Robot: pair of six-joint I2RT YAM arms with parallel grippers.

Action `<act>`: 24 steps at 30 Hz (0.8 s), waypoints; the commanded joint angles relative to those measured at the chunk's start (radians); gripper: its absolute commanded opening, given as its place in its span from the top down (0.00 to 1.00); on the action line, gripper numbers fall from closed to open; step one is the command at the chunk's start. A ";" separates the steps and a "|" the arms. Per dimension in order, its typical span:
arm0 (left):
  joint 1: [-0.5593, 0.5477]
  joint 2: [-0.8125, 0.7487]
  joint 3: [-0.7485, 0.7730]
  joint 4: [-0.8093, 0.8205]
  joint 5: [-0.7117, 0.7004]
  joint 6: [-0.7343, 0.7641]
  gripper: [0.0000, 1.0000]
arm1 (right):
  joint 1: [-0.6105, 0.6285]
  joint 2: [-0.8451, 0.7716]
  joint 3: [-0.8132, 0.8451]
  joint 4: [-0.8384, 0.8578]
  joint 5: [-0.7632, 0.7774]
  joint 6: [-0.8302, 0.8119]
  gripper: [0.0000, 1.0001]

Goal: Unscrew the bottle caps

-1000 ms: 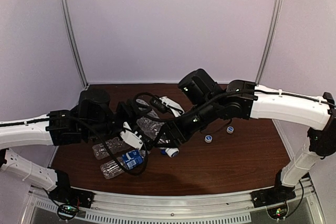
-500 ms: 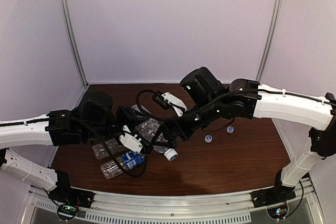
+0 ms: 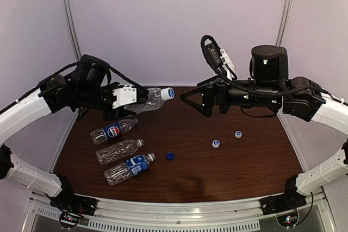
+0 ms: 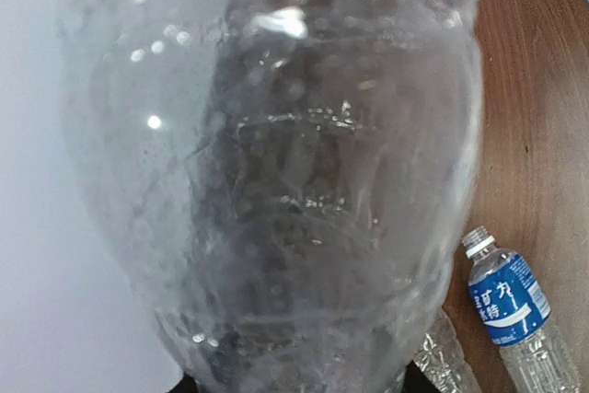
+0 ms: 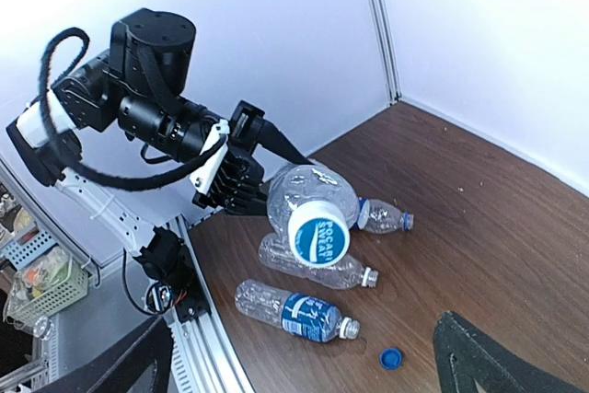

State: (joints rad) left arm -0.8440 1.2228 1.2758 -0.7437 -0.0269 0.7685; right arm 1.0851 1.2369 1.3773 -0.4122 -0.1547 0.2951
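Three views, one raised bottle (image 3: pixel 155 97) shared.
The table (image 3: pixel 244 167) is overlooked from behind; the bottle is seen close-up by the left wrist, head-on by the right.

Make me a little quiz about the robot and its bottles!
1. True or false: the left hand holds up a bottle with its cap on.
2. How many loose caps lie on the table?
3. The right hand is: A) open, B) shut on a cap, C) shut on a bottle.

Key: 1 true; 2 three; 3 A.
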 commanded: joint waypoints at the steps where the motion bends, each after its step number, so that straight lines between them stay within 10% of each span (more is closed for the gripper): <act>1: 0.054 -0.007 0.022 -0.071 0.226 -0.252 0.58 | -0.014 0.049 0.025 0.101 0.006 0.007 0.02; 9: 0.066 -0.022 -0.041 0.009 0.197 -0.256 0.59 | -0.013 0.226 0.251 -0.102 0.011 0.068 0.32; 24: 0.067 -0.005 -0.013 0.028 0.138 -0.197 0.60 | -0.026 0.268 0.262 -0.087 -0.001 0.101 0.35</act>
State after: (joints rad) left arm -0.7841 1.2167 1.2415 -0.7574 0.1287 0.5518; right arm 1.0744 1.4792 1.6100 -0.4805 -0.1818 0.3737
